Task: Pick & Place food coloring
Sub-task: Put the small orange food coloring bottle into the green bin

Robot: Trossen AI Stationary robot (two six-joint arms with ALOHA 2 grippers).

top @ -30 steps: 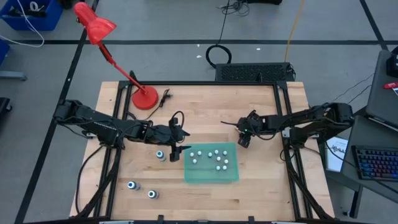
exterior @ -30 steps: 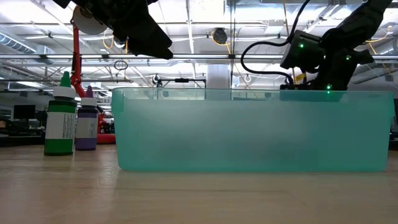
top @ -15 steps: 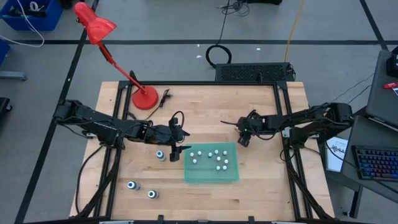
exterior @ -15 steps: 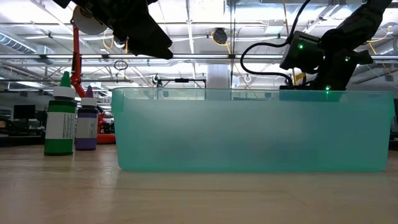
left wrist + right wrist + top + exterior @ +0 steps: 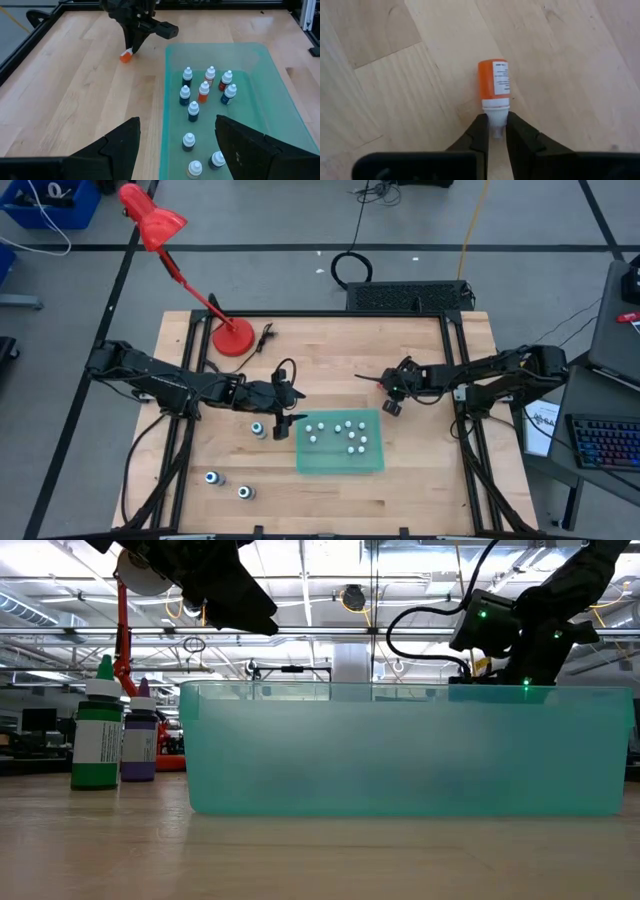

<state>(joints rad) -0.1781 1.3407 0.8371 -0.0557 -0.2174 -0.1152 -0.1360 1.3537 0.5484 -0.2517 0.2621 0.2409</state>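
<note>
Low in the high view, two blue-capped bottles (image 5: 211, 477) and (image 5: 244, 492) stand on the pale wood-plank desk (image 5: 420, 480) at lower left. Above them, near the frame's middle, a third bottle (image 5: 258, 428) stands just beside the left gripper (image 5: 284, 426), whose broad dark fingers (image 5: 120, 145) are spread wide and carry nothing.

Right of that gripper sits the translucent teal plastic bin (image 5: 372, 463), rectangular with rounded corners. Inside it stand small dropper bottles of food coloring (image 5: 203, 92), white-capped with dark, red or orange bodies, clustered upright on the bin floor.

At the bin's upper right corner, the right gripper (image 5: 392, 406) points down at the desk. Its slim fingers (image 5: 480, 132) are nearly closed on the white tapered tip of an orange food coloring bottle (image 5: 494, 82), a small cylinder with a white printed label, lying flat on the wood outside the bin.

Farther up, at upper left, a red desk lamp (image 5: 160, 230) rises from its round base on the desk's far edge.

In the low view, a green-labelled bottle (image 5: 98, 735) and a purple one (image 5: 139, 745) stand left of the bin's frosted wall.
</note>
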